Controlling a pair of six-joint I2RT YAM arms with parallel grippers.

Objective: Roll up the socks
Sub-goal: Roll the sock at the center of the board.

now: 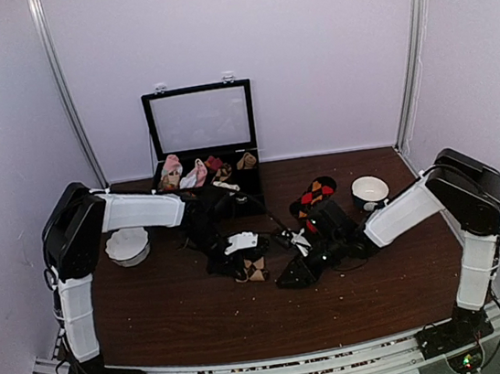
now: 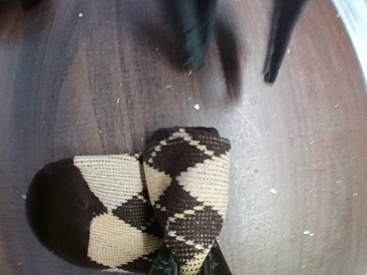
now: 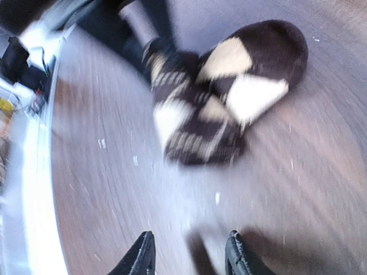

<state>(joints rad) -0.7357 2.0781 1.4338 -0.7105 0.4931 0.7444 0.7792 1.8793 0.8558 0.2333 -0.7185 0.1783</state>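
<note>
One tan sock (image 2: pixel 172 195) lies mid-table, folded over, roll unfinished, its end pinched in the left gripper (image 2: pixel 186 268). Jaws of the right gripper (image 3: pixel 189 255) stand apart, empty. Behind, red socks (image 1: pixel 314 193) look unrolled.

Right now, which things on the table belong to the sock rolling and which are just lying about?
Job: tan argyle sock, pinched in the left fingers; red-and-orange argyle sock.
Lying about: black case holding sock bundles; left white bowl; right white bowl.
</note>
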